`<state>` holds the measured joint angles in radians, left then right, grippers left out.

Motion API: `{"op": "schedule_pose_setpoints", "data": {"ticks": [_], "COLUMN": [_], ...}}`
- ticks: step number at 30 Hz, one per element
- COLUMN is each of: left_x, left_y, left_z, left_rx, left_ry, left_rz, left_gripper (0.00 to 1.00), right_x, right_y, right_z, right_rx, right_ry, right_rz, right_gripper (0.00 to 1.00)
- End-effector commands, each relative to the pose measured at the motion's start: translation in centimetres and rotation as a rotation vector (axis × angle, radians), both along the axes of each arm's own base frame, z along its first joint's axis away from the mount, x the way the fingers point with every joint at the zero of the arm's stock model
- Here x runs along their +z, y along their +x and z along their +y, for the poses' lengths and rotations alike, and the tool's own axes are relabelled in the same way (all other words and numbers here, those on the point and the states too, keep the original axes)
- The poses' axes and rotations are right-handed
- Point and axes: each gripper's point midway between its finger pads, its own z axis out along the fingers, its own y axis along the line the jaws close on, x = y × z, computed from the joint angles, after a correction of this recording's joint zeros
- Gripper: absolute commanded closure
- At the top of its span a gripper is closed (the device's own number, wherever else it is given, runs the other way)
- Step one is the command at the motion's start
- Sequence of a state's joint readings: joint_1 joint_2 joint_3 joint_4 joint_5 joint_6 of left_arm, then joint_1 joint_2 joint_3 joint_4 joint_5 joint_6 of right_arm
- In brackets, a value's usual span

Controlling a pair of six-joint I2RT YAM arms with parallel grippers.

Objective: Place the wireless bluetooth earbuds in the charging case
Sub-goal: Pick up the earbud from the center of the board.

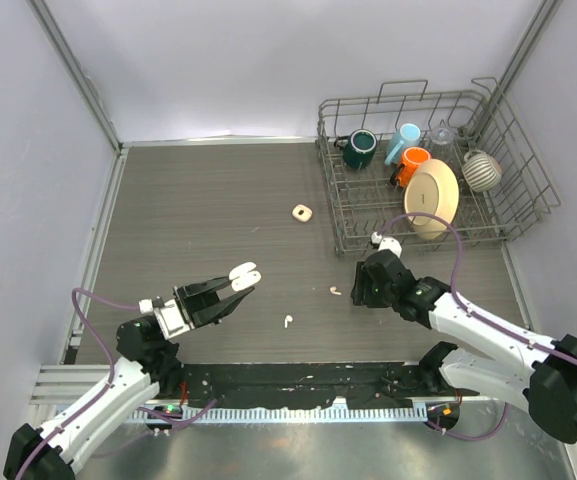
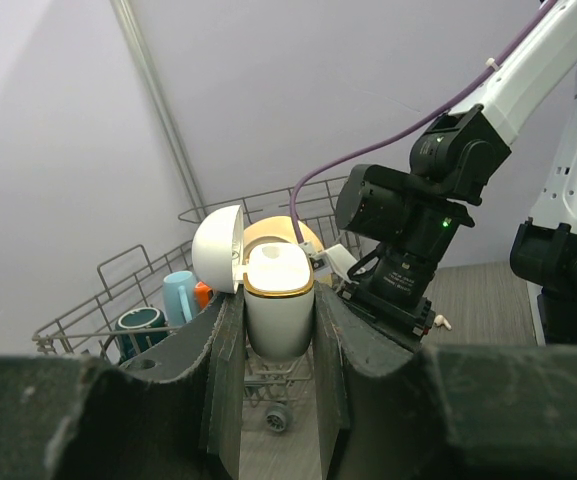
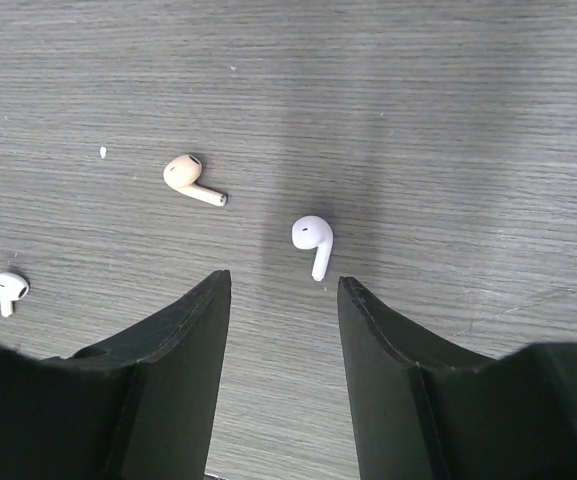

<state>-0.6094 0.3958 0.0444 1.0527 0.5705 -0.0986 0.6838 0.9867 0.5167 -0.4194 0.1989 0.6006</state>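
Open desk (image 1: pixel 198 200) is seen across the far left, interrupted only by a small case (image 1: pixel 302 212) near the middle. The far right is taken up by a wire dish rack (image 1: pixel 528 170) filled with crockery. One earbud (image 3: pixel 313 240) is shown unobstructed just ahead of the parted right gripper (image 3: pixel 283 285). A second earbud (image 3: pixel 193 178) and a third earbud (image 3: pixel 8 290) are spaced apart to its left.

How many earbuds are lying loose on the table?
3. One earbud lies on the table just ahead of the right pincer, a second beside it, a third farther toward the left arm. Others may be hidden, perhaps in the open case the left pincer holds.
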Motion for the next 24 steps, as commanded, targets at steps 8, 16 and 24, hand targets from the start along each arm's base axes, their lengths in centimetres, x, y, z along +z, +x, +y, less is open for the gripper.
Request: {"op": "schedule_pose_setpoints", "data": {"ticks": [8, 16, 24], "left_x": [0.0, -0.1, -0.3], "left_y": [-0.1, 0.1, 0.2], "left_z": [0.1, 0.0, -0.1], "left_rx": [0.002, 0.009, 0.008], "left_ry": [-0.006, 0.001, 0.008], "left_rz": [-0.014, -0.013, -0.010], "left_gripper": [1.00, 1.00, 1.00], "right_x": [-1.2, -1.2, -2.6], "right_y": [1.1, 2.2, 2.2], "right_z": [0.0, -0.2, -0.3], "right_rx": [-0.038, -0.066, -0.068], "right_ry": [-0.054, -0.074, -0.103], "right_rz": [-0.018, -0.060, -0.027], "right_gripper": [0.49, 0.50, 0.53]}}
